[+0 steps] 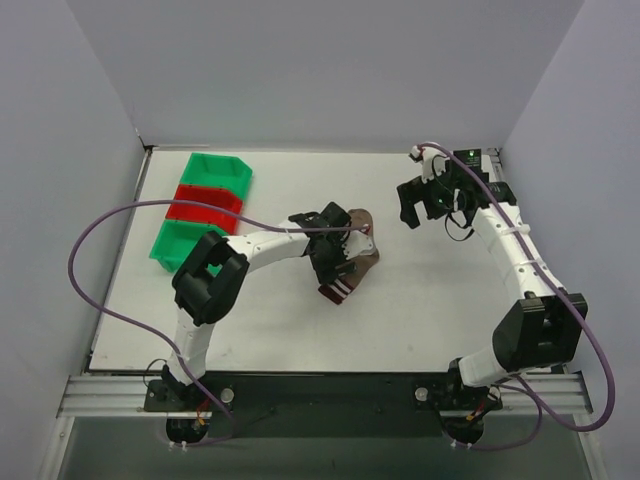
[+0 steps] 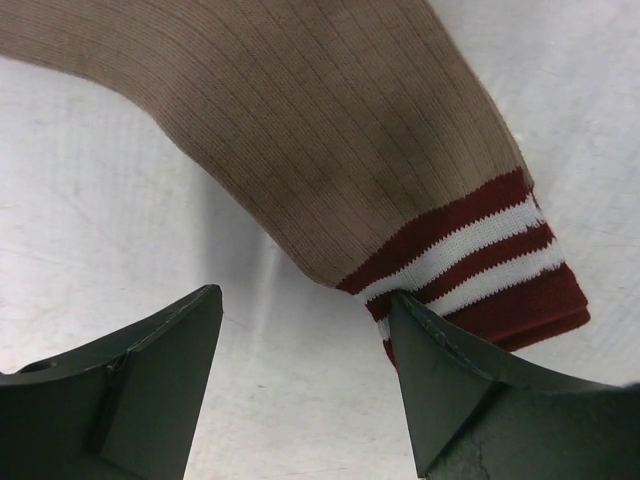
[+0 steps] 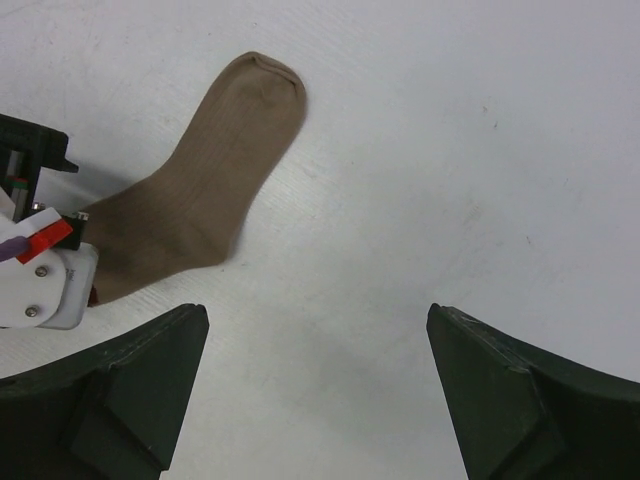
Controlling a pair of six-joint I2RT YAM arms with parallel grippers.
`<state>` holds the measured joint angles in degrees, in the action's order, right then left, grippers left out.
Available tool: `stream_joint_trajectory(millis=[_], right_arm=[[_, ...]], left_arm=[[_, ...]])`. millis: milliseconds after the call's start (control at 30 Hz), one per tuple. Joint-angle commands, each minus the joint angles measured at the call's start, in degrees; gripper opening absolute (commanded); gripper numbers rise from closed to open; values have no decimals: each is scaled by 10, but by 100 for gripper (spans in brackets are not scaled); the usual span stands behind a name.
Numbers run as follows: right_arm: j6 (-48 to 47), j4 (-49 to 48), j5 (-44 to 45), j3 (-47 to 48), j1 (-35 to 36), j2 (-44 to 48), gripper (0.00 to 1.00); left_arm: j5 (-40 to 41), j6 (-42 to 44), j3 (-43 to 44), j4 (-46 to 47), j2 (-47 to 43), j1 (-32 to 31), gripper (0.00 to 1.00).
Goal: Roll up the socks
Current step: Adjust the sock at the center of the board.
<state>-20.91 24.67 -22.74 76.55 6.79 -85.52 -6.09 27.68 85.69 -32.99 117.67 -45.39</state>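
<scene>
Seen from above, the left hand covers part of the sock at mid-worktop; the toe, heel, right side and striped cuff show. I count one sock, and cannot tell whether another lies beneath. Both hands gape wide and empty, the right hand well apart. Three bins sit far left.

Three small bins stand in one slanted row at the far left of the white worktop, each touching the next: far green bin, red bin, near green bin.
</scene>
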Motion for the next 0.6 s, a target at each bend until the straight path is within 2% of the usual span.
stream_joint_trajectory(millis=[0,267,400,567], right_arm=[[0,20,-17,-24,4,32,100],[21,8,6,-27,9,-16,100],[24,8,18,-12,17,-60,100],[25,6,124,38,62,-151,100]], left_arm=[[-45,-39,-7,-25,-34,-5,79],[-81,-77,-3,36,-87,49,88],[-64,-86,-36,94,-120,77,89],[-9,-104,-57,112,-140,135,92]])
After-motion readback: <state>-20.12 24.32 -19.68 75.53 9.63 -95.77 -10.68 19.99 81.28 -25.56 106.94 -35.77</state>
